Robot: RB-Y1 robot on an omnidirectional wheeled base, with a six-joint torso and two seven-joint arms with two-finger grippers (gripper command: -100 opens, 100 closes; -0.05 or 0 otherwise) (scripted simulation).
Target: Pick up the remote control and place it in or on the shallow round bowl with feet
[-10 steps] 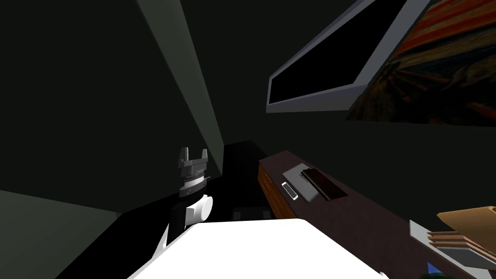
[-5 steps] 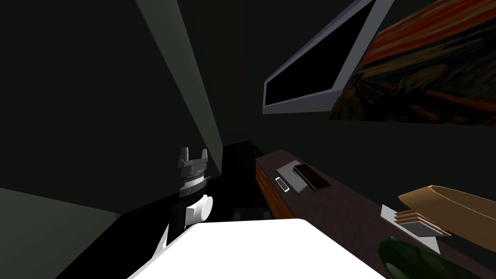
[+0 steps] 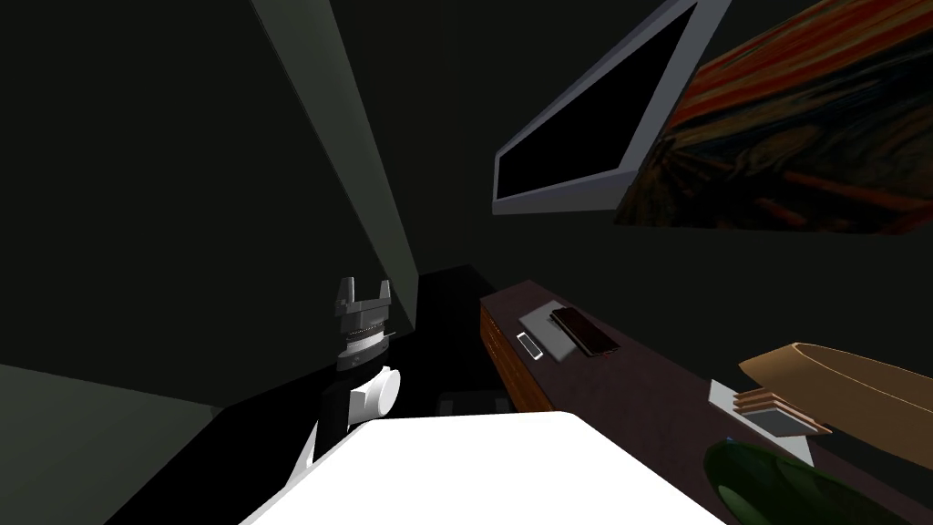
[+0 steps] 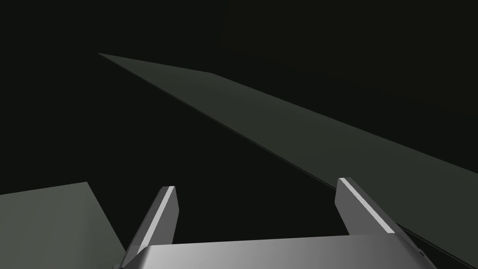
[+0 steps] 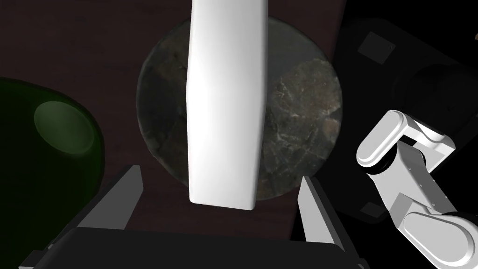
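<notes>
Right hand (image 5: 219, 176) is hanging open, fingers standing clear on either side of the white remote control (image 5: 226, 102). The remote is lying across the mottled round bowl (image 5: 298, 116) on the dark counter (image 5: 70, 42), its near end overhanging the rim. Left hand (image 3: 364, 293) is idling open.

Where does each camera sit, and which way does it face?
Head: on the head, looking slightly down and forward along the sideboard; open left gripper shows.
Left wrist: on the left hand, facing a wall past its open fingers.
Right wrist: on the right hand, looking down past open right gripper at remote over bowl.
Shared: green vessel, head and right wrist views.
</notes>
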